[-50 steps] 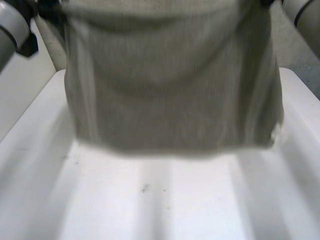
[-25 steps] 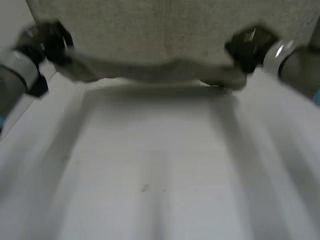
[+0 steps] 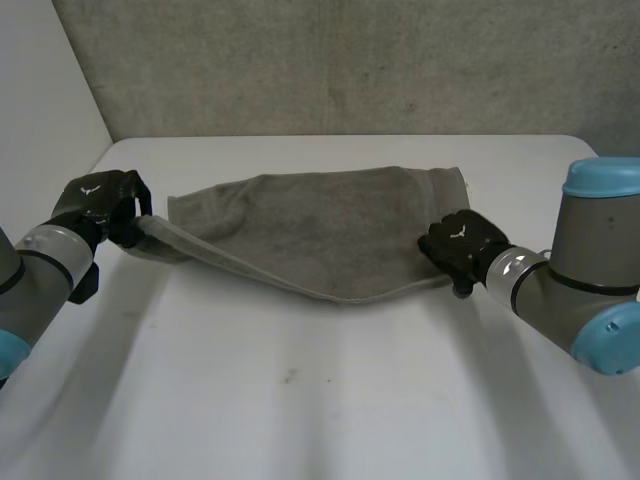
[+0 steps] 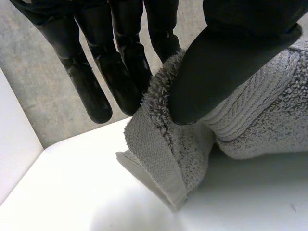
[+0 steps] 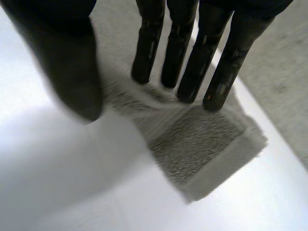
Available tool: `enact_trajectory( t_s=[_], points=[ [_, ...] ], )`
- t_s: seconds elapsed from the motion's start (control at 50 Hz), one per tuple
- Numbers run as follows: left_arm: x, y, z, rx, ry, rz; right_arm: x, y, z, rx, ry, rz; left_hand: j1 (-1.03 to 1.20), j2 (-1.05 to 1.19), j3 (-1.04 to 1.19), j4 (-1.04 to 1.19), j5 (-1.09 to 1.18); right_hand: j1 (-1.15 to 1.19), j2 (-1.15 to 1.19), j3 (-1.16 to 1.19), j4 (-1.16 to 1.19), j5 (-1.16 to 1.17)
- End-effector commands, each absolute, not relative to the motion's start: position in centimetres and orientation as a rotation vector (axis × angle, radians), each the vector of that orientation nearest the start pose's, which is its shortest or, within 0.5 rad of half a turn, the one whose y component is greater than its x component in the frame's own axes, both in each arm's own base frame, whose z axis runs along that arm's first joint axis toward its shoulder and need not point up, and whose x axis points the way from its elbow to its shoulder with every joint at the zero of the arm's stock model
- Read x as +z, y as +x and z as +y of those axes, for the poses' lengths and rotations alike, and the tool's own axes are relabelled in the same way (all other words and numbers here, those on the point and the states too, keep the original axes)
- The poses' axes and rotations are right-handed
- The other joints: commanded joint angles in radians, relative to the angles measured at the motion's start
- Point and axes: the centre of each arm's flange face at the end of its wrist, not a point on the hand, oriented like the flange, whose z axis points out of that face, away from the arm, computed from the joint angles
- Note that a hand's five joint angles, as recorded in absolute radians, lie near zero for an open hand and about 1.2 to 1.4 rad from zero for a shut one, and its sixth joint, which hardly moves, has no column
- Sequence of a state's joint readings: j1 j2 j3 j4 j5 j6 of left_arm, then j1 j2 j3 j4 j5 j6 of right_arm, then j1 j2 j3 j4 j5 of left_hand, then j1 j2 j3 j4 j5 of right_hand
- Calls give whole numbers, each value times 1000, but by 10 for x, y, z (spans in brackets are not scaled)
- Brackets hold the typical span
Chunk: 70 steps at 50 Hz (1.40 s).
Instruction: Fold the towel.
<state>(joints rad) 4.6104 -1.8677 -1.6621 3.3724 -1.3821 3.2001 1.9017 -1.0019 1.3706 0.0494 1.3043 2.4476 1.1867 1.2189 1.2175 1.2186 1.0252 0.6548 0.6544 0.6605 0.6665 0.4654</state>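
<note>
The grey towel (image 3: 310, 230) lies across the middle of the white table (image 3: 300, 400), its near edge sagging toward me. My left hand (image 3: 100, 200) is at its left corner, slightly raised. In the left wrist view the thumb (image 4: 226, 62) pinches that corner of the towel (image 4: 250, 115) against the fingers (image 4: 115, 72). My right hand (image 3: 460, 245) is at the right corner. In the right wrist view its fingers (image 5: 192, 57) are straight and its thumb (image 5: 72, 62) stands apart. The towel corner (image 5: 202, 144) lies flat on the table beneath them, free of the hand.
A concrete wall (image 3: 350, 60) rises behind the table's far edge. Bare white table surface stretches between the towel and me. The table's left edge (image 3: 95, 165) runs close to my left hand.
The towel, held up before the camera a second ago, has been swung forward and laid on the table. My right hand has opened and let go of its corner; the left keeps its pinch.
</note>
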Motion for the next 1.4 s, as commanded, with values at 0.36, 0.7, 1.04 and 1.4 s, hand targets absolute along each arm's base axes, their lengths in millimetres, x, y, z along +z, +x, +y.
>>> enact_trajectory(
  t_s=[0.36, 0.7, 1.04, 1.4],
  points=[
    [202, -179, -322, -2122, 389, 2509, 187, 264, -305, -1838, -1418, 2120, 210, 177, 179, 178, 197, -480, -480, -486, -492, -465],
    [202, -177, -323, -2121, 380, 2509, 157, 228, -312, -1753, -1399, 2266, 210, 177, 179, 178, 197, -468, -467, -473, -479, -453],
    [202, -176, -323, -2118, 380, 2509, 130, 231, -338, -1854, -1378, 2226, 210, 177, 179, 178, 197, 49, 50, 43, 37, 64],
    [199, -177, -321, -2105, 387, 2519, 119, 232, -345, -1832, -1358, 2235, 210, 177, 179, 178, 197, 517, 518, 512, 506, 532]
  ],
)
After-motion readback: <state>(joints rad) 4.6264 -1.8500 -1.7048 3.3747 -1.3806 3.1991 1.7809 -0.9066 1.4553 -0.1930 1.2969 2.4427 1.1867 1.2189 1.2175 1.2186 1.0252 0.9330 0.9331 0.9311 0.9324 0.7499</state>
